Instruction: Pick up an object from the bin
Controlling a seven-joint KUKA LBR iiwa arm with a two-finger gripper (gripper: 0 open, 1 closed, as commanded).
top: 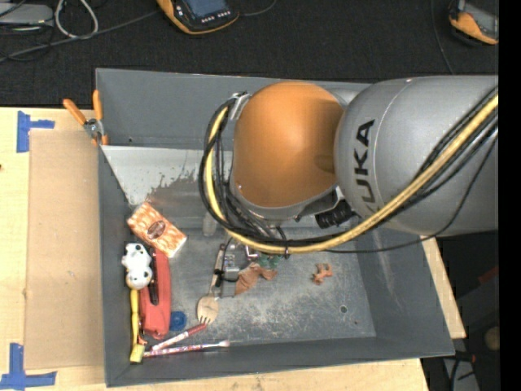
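My gripper (pixel 229 267) hangs low over the middle of the bin floor, just under the arm's orange dome. A small brown lumpy thing (pixel 254 274) lies right beside it on its right, touching or nearly touching. Just below the gripper on the left rests a small pale wooden fork (pixel 207 309). Another little brown piece (pixel 321 274) sits further to the right on the floor. The dome hides the gripper's upper part.
Along the bin's left wall lie an orange patterned packet (pixel 156 229), a white and black cow toy (pixel 137 267), a red tool (pixel 158 293), a yellow stick (pixel 134 326), a blue cap (pixel 177 322) and a red-white striped stick (pixel 189 348).
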